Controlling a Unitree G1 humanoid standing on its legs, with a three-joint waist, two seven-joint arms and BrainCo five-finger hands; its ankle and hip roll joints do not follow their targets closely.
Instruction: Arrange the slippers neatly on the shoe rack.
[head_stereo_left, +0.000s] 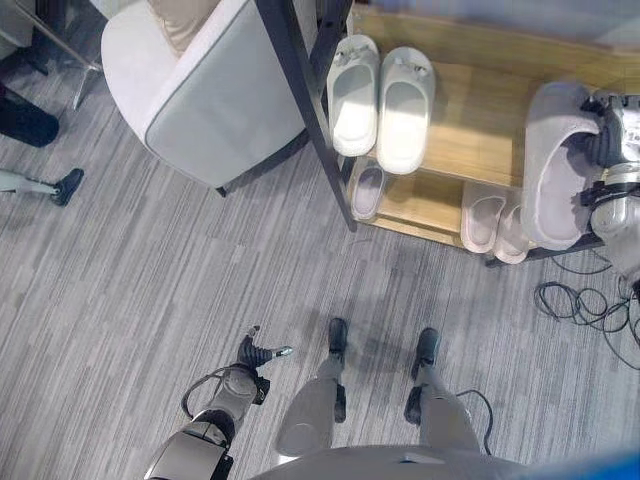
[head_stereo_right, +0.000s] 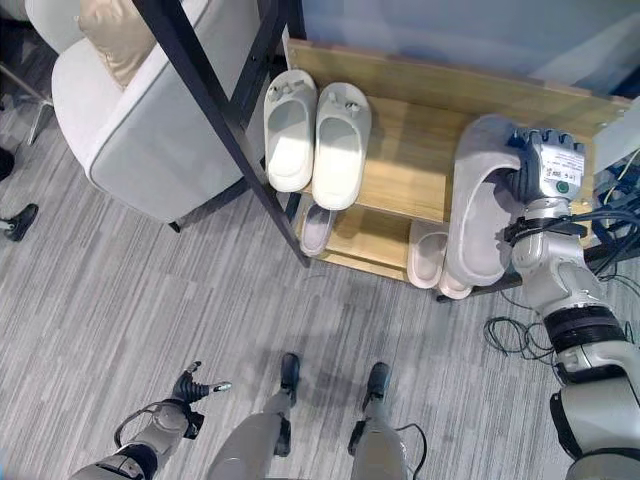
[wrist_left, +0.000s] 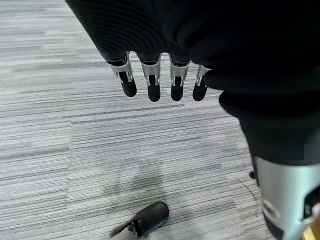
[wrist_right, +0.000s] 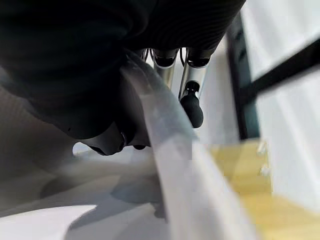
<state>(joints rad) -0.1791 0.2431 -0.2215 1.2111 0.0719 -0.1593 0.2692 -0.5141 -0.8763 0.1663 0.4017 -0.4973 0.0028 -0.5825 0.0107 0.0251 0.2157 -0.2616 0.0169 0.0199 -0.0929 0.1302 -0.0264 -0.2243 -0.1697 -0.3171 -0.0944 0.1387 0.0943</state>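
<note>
A large grey slipper (head_stereo_right: 485, 200) lies lengthwise at the right end of the wooden shelf (head_stereo_right: 420, 150) of the shoe rack, its heel end reaching past the front edge. My right hand (head_stereo_right: 545, 165) is shut on its right rim; in the right wrist view the thumb and fingers (wrist_right: 192, 107) pinch the pale rim (wrist_right: 170, 150) above the wood. A pair of white slippers (head_stereo_left: 355, 90) (head_stereo_left: 405, 95) stands side by side at the shelf's left. My left hand (head_stereo_left: 255, 352) hangs low over the floor, fingers (wrist_left: 150, 82) straight and holding nothing.
The lower shelf holds a small slipper (head_stereo_left: 368, 190) at the left and two pale ones (head_stereo_left: 482, 220) at the right. A dark rack post (head_stereo_left: 310, 110) runs beside a white armchair (head_stereo_left: 200, 90). Grey striped floor (head_stereo_left: 150, 280) spreads in front.
</note>
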